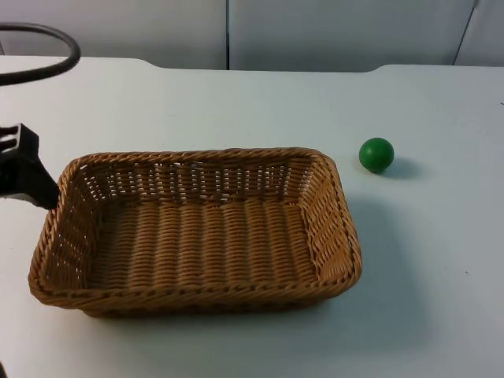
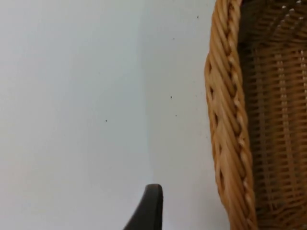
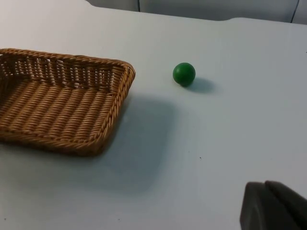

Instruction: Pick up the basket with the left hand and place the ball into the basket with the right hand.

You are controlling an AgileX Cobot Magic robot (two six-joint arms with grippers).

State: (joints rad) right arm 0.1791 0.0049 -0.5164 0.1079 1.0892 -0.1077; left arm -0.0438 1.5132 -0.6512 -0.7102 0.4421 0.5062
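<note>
A brown wicker basket [image 1: 197, 228] stands mid-table, and nothing lies inside it. The basket's braided rim [image 2: 225, 124] runs close by in the left wrist view. My left gripper [image 1: 35, 185] is at the basket's left end, right beside the rim's far-left corner; I cannot tell if it touches the rim. A small green ball [image 1: 376, 154] lies on the table to the right of the basket, a short way off its far-right corner. The right wrist view has the ball [image 3: 184, 74] and the basket [image 3: 62, 100] well ahead of my right gripper [image 3: 276, 207], which waits back from both.
The white table [image 1: 425, 260] spreads open to the right of the basket and in front of it. A grey partition wall [image 1: 315, 31] closes the far edge. A soft shadow lies on the table by the basket's right side.
</note>
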